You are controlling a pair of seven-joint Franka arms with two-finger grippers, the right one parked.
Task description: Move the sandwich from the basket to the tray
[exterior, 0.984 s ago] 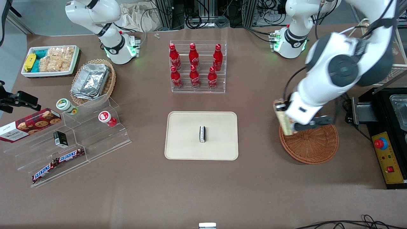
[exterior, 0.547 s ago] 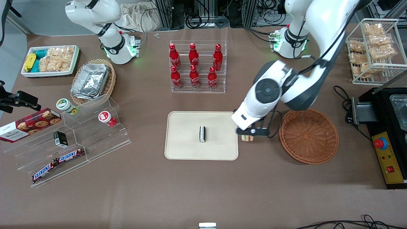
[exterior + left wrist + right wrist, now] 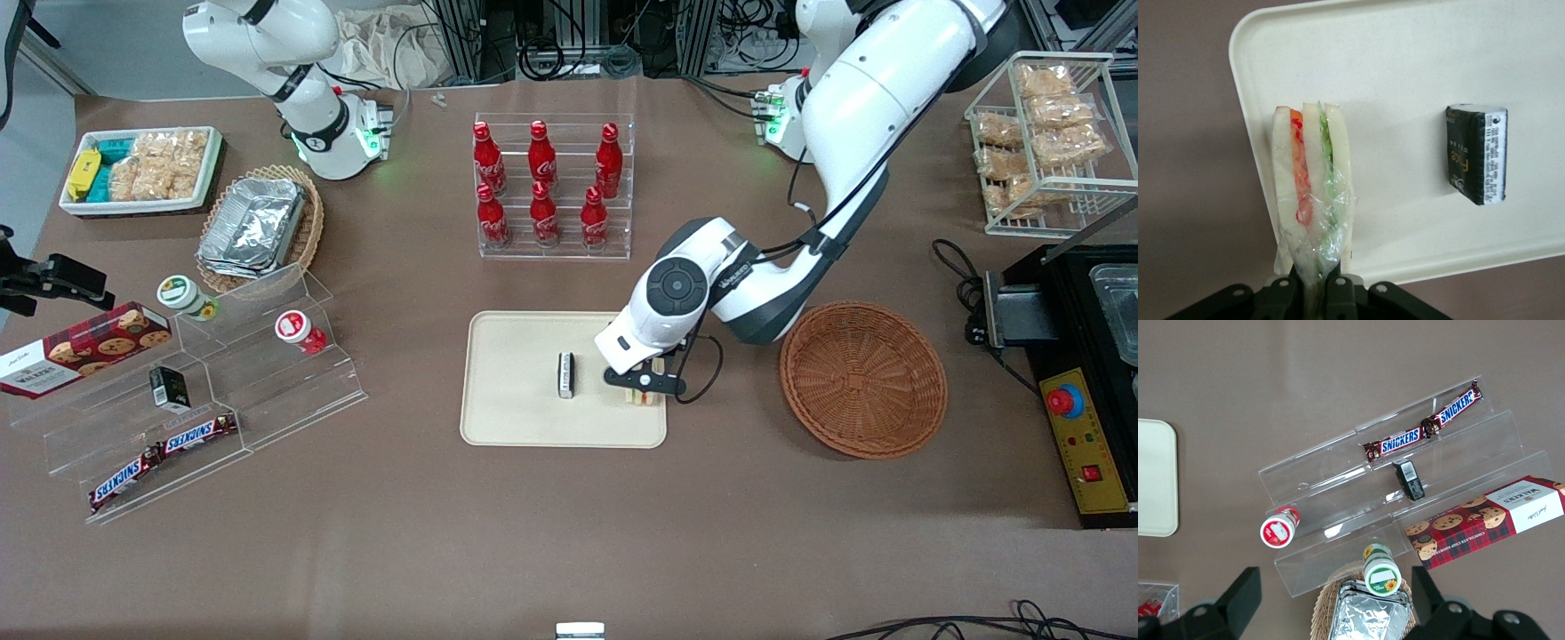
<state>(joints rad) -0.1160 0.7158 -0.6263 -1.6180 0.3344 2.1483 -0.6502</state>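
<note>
Claw point(image 3: 1313, 283) grips wrapped sandwich point(image 3: 1313, 200) by its narrow end above tray point(image 3: 1405, 67); soft, light, film likely slippery, easily crushed.

"SNICKERS" on two bars point(image 3: 1423, 432) (acrylic shelf), "WALKERS" on cookie box point(image 3: 1485, 520).

The working left arm reaches from its base down and toward the middle of the surface, elbow raised, forearm sloping downward toward the front camera. Its round wrist joint sits above the tray's point(image 3: 498, 418) edge nearest the basket point(image 3: 862, 380). The tool point(image 3: 642, 384) hangs low over that edge, pointing straight down. In the wrist view its fingers point(image 3: 1338, 293) are closed together, pinching the wrapped sandwich point(image 3: 1313, 207) by its lower end, the wedge standing on edge between them.
</note>
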